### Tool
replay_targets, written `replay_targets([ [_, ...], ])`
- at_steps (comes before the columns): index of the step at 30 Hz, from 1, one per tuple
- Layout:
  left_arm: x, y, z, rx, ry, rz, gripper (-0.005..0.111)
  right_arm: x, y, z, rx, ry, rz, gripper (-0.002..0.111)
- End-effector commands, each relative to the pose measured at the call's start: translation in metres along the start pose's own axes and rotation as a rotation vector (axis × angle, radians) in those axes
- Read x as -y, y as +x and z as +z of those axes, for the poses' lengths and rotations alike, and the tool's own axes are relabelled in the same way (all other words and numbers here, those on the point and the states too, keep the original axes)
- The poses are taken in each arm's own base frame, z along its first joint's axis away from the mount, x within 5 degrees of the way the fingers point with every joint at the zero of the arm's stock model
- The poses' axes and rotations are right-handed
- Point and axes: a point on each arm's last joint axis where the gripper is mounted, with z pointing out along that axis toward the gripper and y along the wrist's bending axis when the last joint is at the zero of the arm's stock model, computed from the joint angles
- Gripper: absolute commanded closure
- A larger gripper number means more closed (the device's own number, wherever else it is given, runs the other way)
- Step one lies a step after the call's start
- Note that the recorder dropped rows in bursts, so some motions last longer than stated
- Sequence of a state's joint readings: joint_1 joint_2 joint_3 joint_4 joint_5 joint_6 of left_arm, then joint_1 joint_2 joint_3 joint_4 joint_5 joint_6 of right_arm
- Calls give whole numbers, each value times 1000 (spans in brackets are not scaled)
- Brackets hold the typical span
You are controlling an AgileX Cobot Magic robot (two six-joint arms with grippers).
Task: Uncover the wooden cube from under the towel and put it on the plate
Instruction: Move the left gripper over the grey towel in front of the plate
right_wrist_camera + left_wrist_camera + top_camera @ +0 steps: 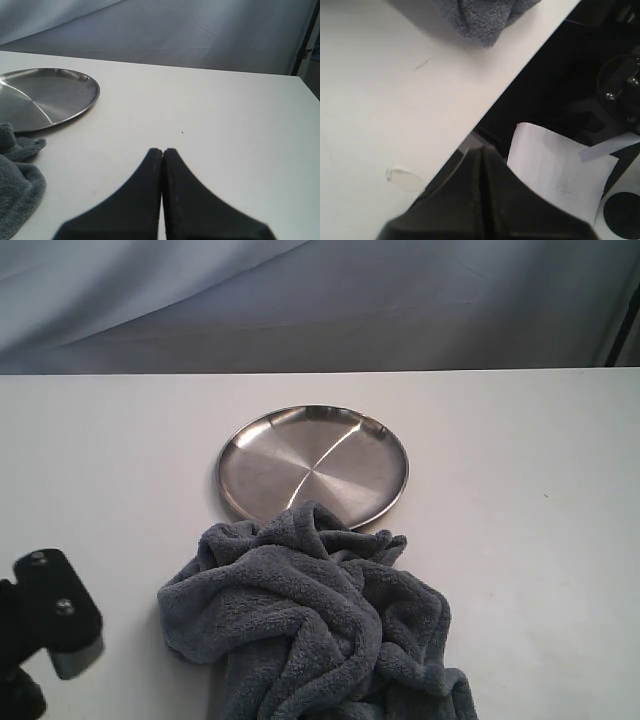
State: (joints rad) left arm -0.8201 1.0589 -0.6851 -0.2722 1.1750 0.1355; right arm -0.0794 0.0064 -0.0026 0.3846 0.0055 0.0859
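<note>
Cube not visible, presumably under the towel (310, 625) bunched on the table (540, 540) at the plate's (312, 462) 6 o'clock, lapping its rim; fleece soft, limp, light, so pinch a top fold; left fingers (465, 210) and right fingers (140, 200) pressed together, empty.

The plate (290, 455), round brushed steel with a shallow rim, lies flat on the counter (520, 540); the towel (300, 630), fluffy blue-grey fleece, sits bunched in thick folds, its far edge overlapping the plate's near rim.
</note>
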Motion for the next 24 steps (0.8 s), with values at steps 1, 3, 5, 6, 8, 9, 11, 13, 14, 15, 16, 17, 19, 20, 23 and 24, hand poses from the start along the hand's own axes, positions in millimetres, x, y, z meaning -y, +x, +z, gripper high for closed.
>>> replay_targets([
  [1,20,-17,16,5,15,63,107,0,2,0,-8,-1,9,105],
  [3,28,-24,19,-15,18,67,107,0,2,0,-8,-1,9,105],
  [5,38,-34,20,-34,14,90,107,0,2,0,-8,-1,9,105],
  [6,44,-40,20,-37,16,87,107,0,2,0,-8,-1,9,105],
  [8,53,-53,19,-29,22,109,107,0,2,0,-8,-1,9,105],
  [9,61,-69,18,-19,25,135,107,0,2,0,-8,-1,9,105],
  [11,68,-93,17,0,23,146,107,0,2,0,-8,-1,9,105],
  [13,74,-118,17,21,11,152,107,0,2,0,-8,-1,9,105],
  [14,75,-125,17,25,4,158,107,0,2,0,-8,-1,9,105],
  [15,76,-137,18,30,-15,170,107,0,2,0,-8,-1,9,105],
  [16,78,-150,15,53,-40,167,107,0,2,0,-8,-1,9,105],
  [17,78,-161,13,66,-68,153,107,0,2,0,-8,-1,9,105],
  [19,79,-175,10,86,-102,125,107,0,2,0,-8,-1,9,105],
  [20,79,-180,8,92,-124,121,107,0,2,0,-8,-1,9,105],
  [23,79,-195,2,90,-175,111,107,0,2,0,-8,-1,9,105],
  [24,79,-199,-1,82,-199,115,107,0,2,0,-8,-1,9,105],
])
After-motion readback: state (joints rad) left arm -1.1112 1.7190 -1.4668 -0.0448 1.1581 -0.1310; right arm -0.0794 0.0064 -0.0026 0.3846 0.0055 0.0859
